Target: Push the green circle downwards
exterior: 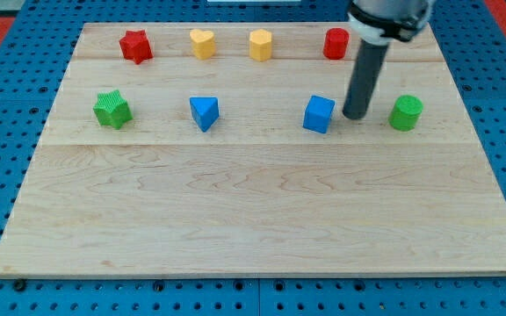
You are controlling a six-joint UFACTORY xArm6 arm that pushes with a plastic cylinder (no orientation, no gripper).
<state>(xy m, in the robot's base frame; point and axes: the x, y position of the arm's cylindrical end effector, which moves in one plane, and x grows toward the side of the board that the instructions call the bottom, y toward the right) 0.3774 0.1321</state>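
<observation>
The green circle (405, 113) is a short green cylinder at the view's right, in the middle row of blocks. My tip (354, 115) rests on the board between the blue cube (319, 114) and the green circle, a short gap to the circle's left and just right of the cube. The rod rises from the tip toward the view's top edge. It touches neither block, as far as I can tell.
A wooden board (253, 219) lies on a blue pegboard table. The top row holds a red star (135, 46), a yellow heart (202, 43), a yellow hexagon (261, 44) and a red cylinder (336, 43). A green star (112, 110) and a blue triangle (204, 112) stand at the left.
</observation>
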